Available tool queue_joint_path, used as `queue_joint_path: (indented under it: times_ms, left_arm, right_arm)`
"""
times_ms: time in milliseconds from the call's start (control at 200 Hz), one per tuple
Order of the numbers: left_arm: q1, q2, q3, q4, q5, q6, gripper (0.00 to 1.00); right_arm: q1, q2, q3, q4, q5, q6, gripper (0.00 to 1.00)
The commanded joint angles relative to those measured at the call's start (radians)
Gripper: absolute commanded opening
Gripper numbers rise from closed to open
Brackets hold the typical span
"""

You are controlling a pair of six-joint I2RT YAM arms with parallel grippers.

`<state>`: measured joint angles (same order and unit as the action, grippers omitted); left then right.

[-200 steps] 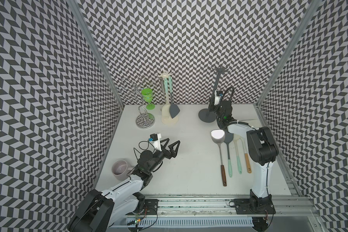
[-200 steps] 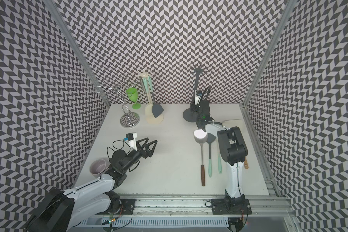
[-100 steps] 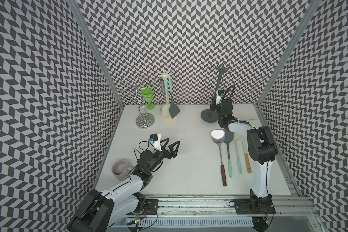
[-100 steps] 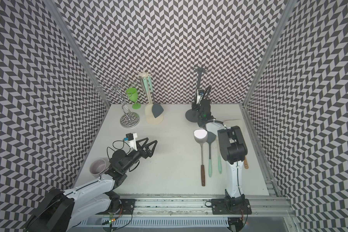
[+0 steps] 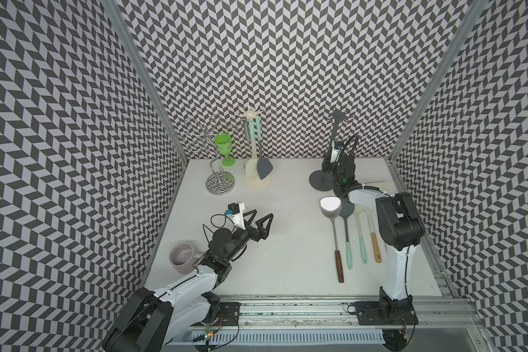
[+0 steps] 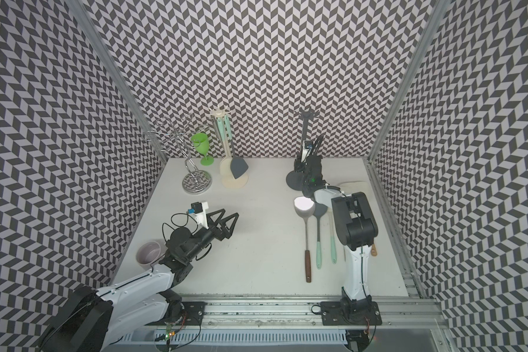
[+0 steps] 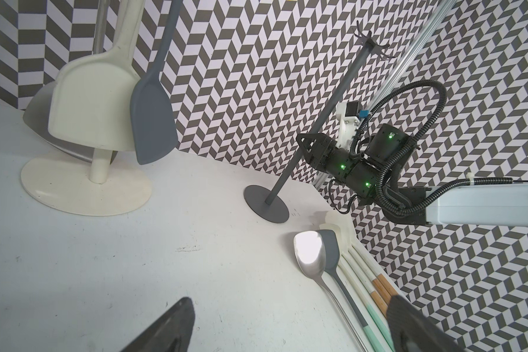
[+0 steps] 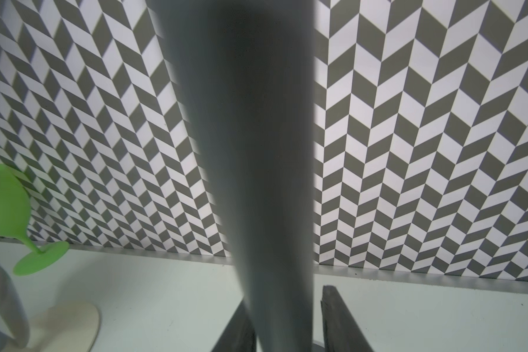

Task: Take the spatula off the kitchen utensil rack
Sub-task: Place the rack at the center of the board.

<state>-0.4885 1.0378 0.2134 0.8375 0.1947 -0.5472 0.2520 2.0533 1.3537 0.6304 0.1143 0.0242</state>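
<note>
Nearest the rail, a grey mug (image 5: pixel 182 257) is sitting at the left edge of the white table (image 5: pixel 287 243), just beside the left arm's elbow. Further in, six utensils (image 5: pixel 347 231) are lying flat in a row, handles toward the rail, and the right arm (image 5: pixel 397 225) is reaching over the heads of the cream ones and hiding part of them. Along the back wall, a wire stand (image 5: pixel 220 183) and a green glass (image 5: pixel 223 144) are standing close together. Next to them the cream utensil rack (image 5: pixel 258 184) is carrying a cream spatula (image 5: pixel 251 166) and a grey spatula (image 5: pixel 263 166), both hanging head down. The dark utensil rack (image 5: pixel 335 134) is standing upright further to the right. The left gripper (image 5: pixel 263 212) is hovering over bare table with its jaws spread wide, gripping nothing and pointing toward the back. The right gripper (image 7: pixel 301 146) is straddling the dark rack's pole low down. In the right wrist view the pole is filling the gap, with one of the fingers (image 8: pixel 342 323) showing a sliver of daylight beside it, so the grasp seems to be loosened rather than clamped.
</note>
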Motion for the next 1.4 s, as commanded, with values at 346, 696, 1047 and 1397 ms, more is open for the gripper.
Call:
queue_joint_path:
  times_ms: [346, 696, 1047, 1397]
  left_arm:
    - [-0.005, -0.076, -0.020, -0.005, -0.072, 0.042, 1.00]
    - [-0.004, -0.111, -0.028, -0.046, -0.138, 0.051, 1.00]
    - [0.041, -0.040, 0.076, -0.171, -0.176, 0.030, 1.00]
    - [0.104, 0.172, 0.331, -0.225, -0.246, 0.104, 1.00]
  right_arm:
    - [-0.003, -0.282, -0.184, -0.005, -0.115, 0.102, 0.70]
    - [0.002, -0.494, -0.453, -0.006, -0.275, 0.214, 0.72]
    - [0.095, -0.541, -0.484, -0.021, -0.369, 0.178, 0.70]
    - [0.139, -0.493, -0.400, -0.063, -0.435, 0.196, 0.67]
